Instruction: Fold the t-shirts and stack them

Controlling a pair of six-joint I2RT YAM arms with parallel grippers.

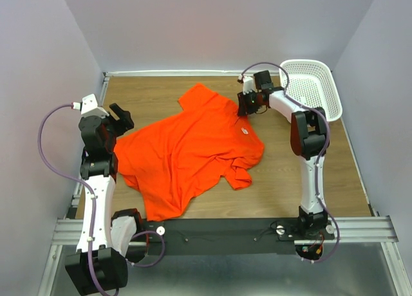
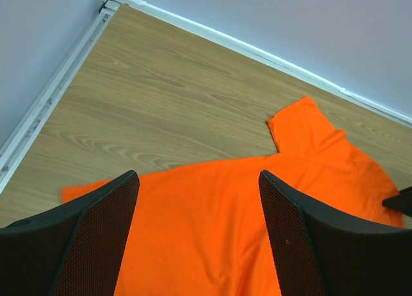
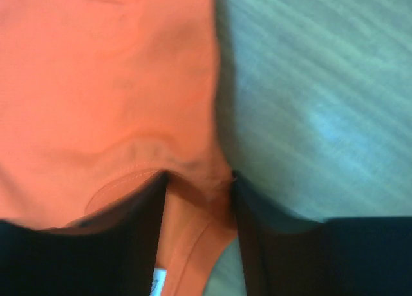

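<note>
Orange shirt rumpled on wood surface.
Right hand pinches collar fabric; left hand wide open, empty, above shirt.

- Centre: orange t-shirt lying rumpled and unfolded on the wooden table, one sleeve reaching toward the upper middle and a small white label at its right edge.
- Left of frame: left gripper, fingers spread, beside the shirt's left margin.
- Upper right of centre: right gripper at the shirt's upper right edge; its grip cannot be read here.
- Upper right corner: white perforated basket.
- Bottom: metal rail bearing both arm bases.
</note>
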